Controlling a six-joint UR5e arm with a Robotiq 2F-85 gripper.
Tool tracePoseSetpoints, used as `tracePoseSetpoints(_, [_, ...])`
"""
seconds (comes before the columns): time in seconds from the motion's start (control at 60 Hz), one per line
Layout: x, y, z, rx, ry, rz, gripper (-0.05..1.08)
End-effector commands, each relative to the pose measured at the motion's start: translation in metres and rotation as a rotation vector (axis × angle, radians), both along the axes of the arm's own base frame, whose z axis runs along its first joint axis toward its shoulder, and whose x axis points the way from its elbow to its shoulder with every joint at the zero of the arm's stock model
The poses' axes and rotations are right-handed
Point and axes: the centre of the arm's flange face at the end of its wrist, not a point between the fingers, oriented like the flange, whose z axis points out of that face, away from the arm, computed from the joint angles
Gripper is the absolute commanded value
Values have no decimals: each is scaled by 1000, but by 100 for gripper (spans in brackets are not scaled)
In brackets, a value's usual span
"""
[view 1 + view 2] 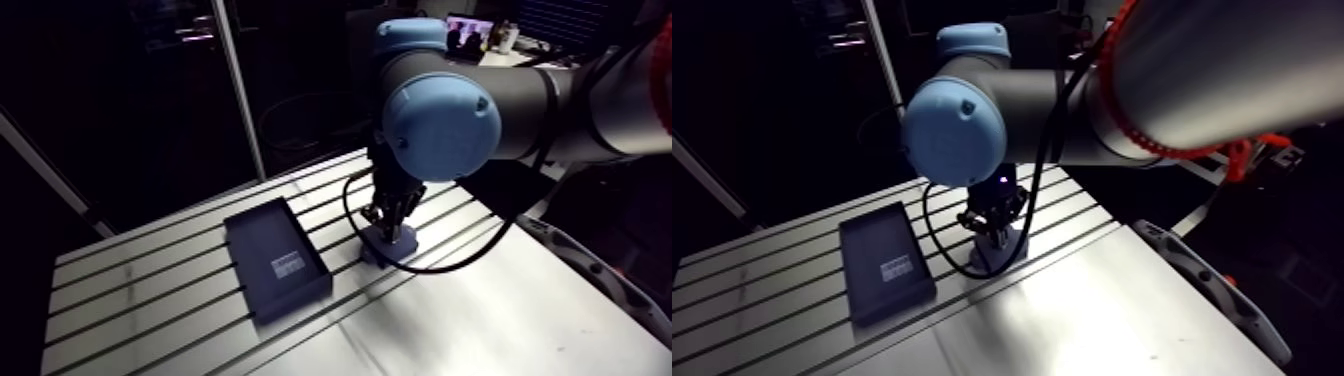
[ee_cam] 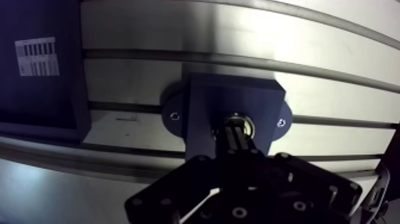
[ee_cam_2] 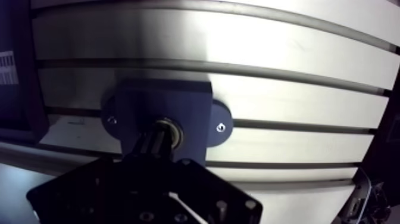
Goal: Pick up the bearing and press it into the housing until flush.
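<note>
In the wrist view a dark blue housing (image 2: 232, 98) sits on the slotted table, held by a flange with a screw at each side. A metal bearing (image 2: 246, 124) lies in its round bore, only its bright rim showing. My gripper (image 2: 234, 134) is directly over it, fingers shut together, with the tips down on the bearing. How deep the bearing sits I cannot tell. In the arm view the gripper (image 1: 388, 222) stands upright on the housing (image 1: 392, 246) near the table's middle.
A dark rectangular tray (image 1: 277, 258) with a white label lies beside the housing, also seen in the wrist view as the tray (image 2: 36, 65). The slotted aluminium table (image 1: 150, 290) runs under both. A black cable (image 1: 440, 265) loops close by the housing.
</note>
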Motion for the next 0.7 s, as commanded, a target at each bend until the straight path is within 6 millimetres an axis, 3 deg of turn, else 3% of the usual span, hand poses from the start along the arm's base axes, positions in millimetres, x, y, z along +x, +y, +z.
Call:
tracePoseSetpoints(0.017, [0, 0, 0, -1, -1, 0, 91])
tracePoseSetpoints(0.7, [0, 0, -3, -3, -5, 0, 92])
